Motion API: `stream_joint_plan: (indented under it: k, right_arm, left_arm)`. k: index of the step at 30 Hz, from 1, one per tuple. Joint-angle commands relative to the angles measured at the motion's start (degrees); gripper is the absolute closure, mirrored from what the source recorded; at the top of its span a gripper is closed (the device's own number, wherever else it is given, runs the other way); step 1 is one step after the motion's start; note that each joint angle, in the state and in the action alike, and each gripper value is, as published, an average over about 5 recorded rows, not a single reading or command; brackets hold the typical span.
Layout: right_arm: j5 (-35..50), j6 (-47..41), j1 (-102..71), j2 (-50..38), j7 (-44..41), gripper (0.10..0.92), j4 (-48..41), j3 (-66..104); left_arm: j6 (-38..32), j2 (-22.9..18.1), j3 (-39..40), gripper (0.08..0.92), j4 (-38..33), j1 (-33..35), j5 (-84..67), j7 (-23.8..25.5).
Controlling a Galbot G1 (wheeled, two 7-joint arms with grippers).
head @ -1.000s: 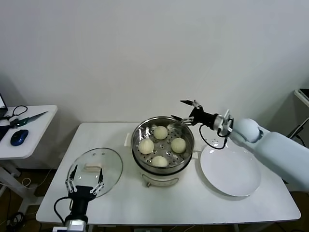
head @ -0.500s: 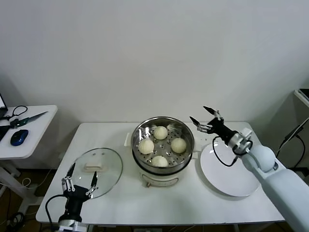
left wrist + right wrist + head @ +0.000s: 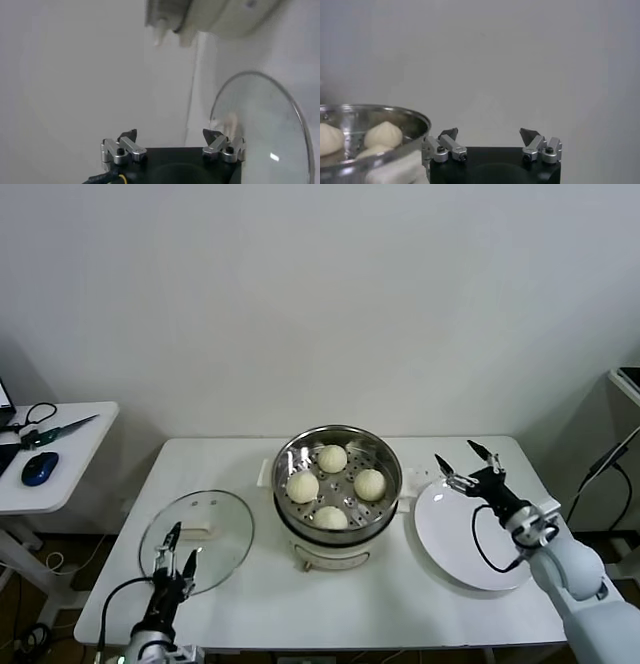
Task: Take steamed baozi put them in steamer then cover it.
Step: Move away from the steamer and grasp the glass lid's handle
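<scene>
Several cream-white baozi (image 3: 333,458) lie in the shiny steel steamer (image 3: 283,459) at the table's middle. The steamer is uncovered. To its left the clear glass cover (image 3: 222,514) rests flat on the table, its cream handle (image 3: 195,531) facing up. At the cover's front edge my left gripper (image 3: 174,556) is open and holds nothing. In the left wrist view this gripper (image 3: 170,136) faces the wall, with the cover (image 3: 265,130) off to the right. My right gripper (image 3: 468,465) is open and empty to the right of the steamer, over the plate's far edge. Its wrist view shows the gripper (image 3: 489,133) beside the steamer (image 3: 395,116) with baozi (image 3: 382,134) inside.
A flat white plate (image 3: 490,549) lies to the right of the steamer, under my right arm. A small side table (image 3: 70,459) with a mouse and scissors stands at far left. The wall is close behind the table.
My right gripper has drawn back from the steamer's far rim, rightward and down over the plate. My left gripper has turned on its wrist at the cover's front edge.
</scene>
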Motion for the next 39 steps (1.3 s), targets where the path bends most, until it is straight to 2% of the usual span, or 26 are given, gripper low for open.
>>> stream_joint_plan:
  k: [1,10,34,37,39]
  right_arm:
    - [-3.25,-0.48,-5.90,2.07,0.44,0.203,0.03,6.01]
    - [-4.86,0.04,-5.81,2.66,0.39,0.203,-0.79,6.03]
    - [-8.15,2.14,-6.79,4.08,-0.38,0.203,-1.96,6.54]
    - [-8.81,2.35,-6.68,4.54,-0.58,0.203,-2.28,6.44]
    - [-9.18,2.48,-6.54,4.83,-0.72,0.203,-2.50,6.33]
  left_arm:
    - [0.06,1.04,0.03,0.177,15.09,-11.01,19.47,-5.90]
    - [0.39,-0.02,-0.41,0.177,24.30,-18.19,19.89,-8.31]
    - [0.65,1.66,1.44,0.178,32.10,-24.85,12.58,-10.95]
    - [0.33,1.77,1.64,0.218,32.50,-24.81,11.80,-10.82]
    - [0.20,1.70,1.52,0.277,32.79,-24.85,11.67,-10.72]
